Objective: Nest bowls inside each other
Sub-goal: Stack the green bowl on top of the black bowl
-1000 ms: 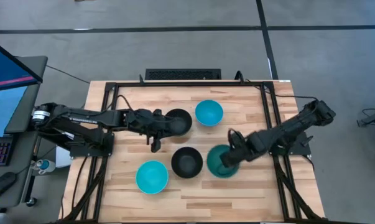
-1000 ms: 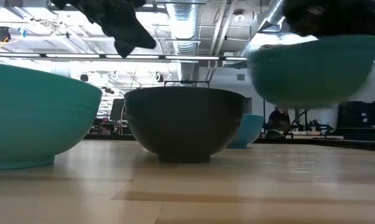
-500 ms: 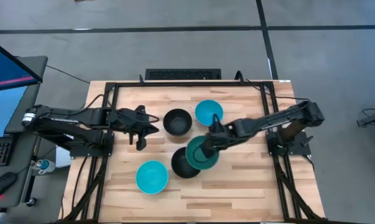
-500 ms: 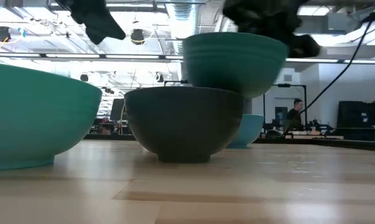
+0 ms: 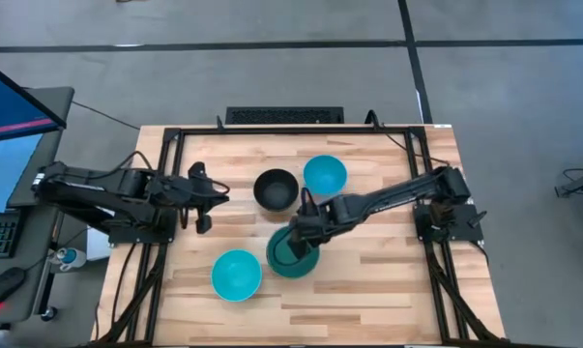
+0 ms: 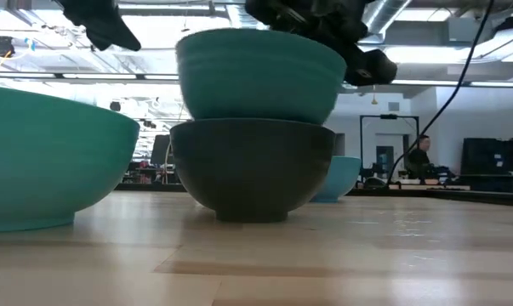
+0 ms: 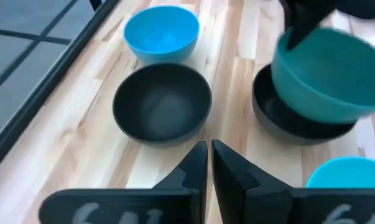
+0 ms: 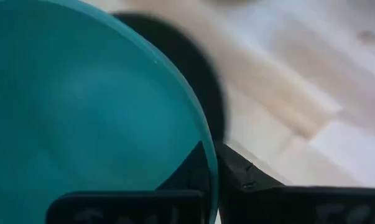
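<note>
A darker teal bowl (image 5: 291, 257) (image 6: 260, 75) hangs in my right gripper (image 5: 305, 230), its base dipping into the middle black bowl (image 6: 252, 166) (image 7: 299, 121). I cannot tell if the two touch. A second black bowl (image 5: 276, 189) (image 7: 162, 102) stands farther back with a cyan bowl (image 5: 324, 175) (image 7: 161, 32) to its right. Another cyan bowl (image 5: 236, 275) (image 6: 43, 161) stands at the near left. My left gripper (image 5: 202, 198) (image 7: 209, 158) is shut, empty, and left of the far black bowl. My right gripper holds the teal bowl by its rim (image 8: 207, 163) on the far side of the bowl. One finger (image 8: 190, 171) is inside the bowl and one finger (image 8: 240, 174) outside. The fingers come from above, slanting in from the table's right. The bowl sits about upright over the middle black bowl.
A black frame rail (image 5: 272, 130) runs around the wooden table top (image 5: 388, 280). Bare wood lies at the near right and the far left. A person (image 6: 419, 153) shows in the room beyond the table.
My right gripper carried the teal bowl from the table's right toward the left, over the middle black bowl, and lowered it into that bowl's mouth. My left gripper drew back from the far black bowl toward the table's left edge.
</note>
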